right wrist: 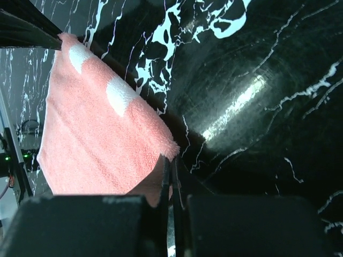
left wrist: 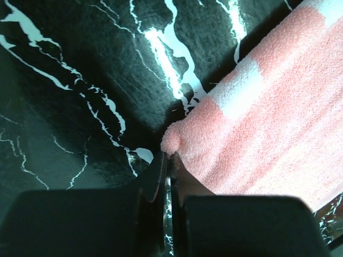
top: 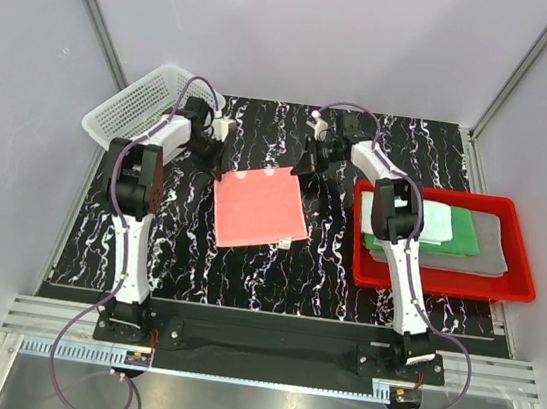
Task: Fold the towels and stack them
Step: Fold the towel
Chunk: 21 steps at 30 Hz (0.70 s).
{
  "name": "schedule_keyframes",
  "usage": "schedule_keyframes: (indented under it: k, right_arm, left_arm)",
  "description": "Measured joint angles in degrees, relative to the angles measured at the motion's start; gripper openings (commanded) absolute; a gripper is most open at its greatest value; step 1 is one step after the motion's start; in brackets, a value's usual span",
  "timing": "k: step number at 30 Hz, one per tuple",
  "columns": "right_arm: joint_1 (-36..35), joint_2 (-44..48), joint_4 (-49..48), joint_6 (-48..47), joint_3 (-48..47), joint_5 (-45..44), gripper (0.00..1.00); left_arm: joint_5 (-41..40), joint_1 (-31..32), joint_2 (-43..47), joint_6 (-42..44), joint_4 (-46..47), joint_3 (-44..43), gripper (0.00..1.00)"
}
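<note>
A pink towel with white print patches [top: 258, 208] lies spread on the black marbled table, with its far edge at the two grippers. My left gripper [top: 221, 160] is shut on its far left corner. The left wrist view shows the towel [left wrist: 268, 123] with that corner pinched at the gripper [left wrist: 170, 156]. My right gripper [top: 304, 163] is shut on the far right corner. The right wrist view shows the towel [right wrist: 91, 139] pinched at the gripper [right wrist: 172, 159]. Mint-white [top: 435, 222], green [top: 467, 232] and grey [top: 496, 246] towels lie stacked in the tray.
A red plastic tray [top: 440, 283] stands at the right of the table. A white mesh basket [top: 133, 105] stands at the far left corner. Grey walls close in the table on three sides.
</note>
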State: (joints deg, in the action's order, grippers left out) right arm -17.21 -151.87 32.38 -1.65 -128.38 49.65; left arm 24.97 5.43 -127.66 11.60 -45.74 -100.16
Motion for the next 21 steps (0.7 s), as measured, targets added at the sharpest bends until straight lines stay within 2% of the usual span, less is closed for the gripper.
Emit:
schedule_keyframes:
  k: [10,18,21]
  right_arm:
    - [1.66,8.5,-9.94,-0.26,15.47,-0.72,0.0]
    - [1.9,16.04,-20.85,0.63,26.14,-1.97,0.0]
    - [1.9,20.44,-25.51,0.55,31.47,-2.8,0.0]
  left_arm:
    - [0.35,1.51,1.44,0.0,0.2,0.04,0.0]
    - [-0.57,3.19,7.54,0.0,0.48,1.29,0.0]
    - [-1.53,3.89,11.13,-0.02,1.73,4.28,0.0]
